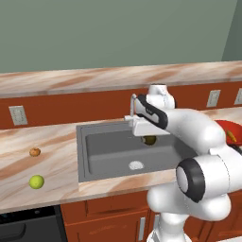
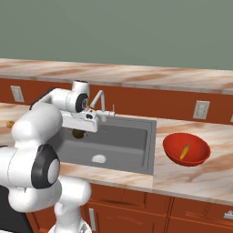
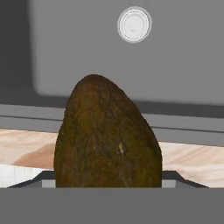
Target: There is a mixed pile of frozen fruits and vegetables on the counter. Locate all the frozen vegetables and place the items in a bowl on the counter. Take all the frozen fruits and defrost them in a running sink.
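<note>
My gripper [image 1: 147, 134] hangs above the dark grey sink [image 1: 106, 149], shut on a dark brown lump [image 1: 150, 140], one of the frozen vegetables. From the right the lump [image 2: 78, 133] shows just under the hand. In the hand view the lump [image 3: 107, 135] stands large before the basin and its pale drain [image 3: 134, 24]. The orange carrot [image 2: 184, 151] lies in the red bowl [image 2: 170, 148] on the counter [image 2: 205, 177] right of the sink. Two frozen fruits rest on the counter left of the sink: a yellow-green ball [image 1: 36, 181] and a smaller orange ball [image 1: 34, 151].
A thin silver faucet [image 2: 99, 98] rises at the back rim of the sink, close behind the hand. A raised ledge of the counter runs along the wall. Wall sockets [image 1: 18, 115] sit on the red-brown backsplash. A dark appliance [image 1: 23, 227] is below the counter at left.
</note>
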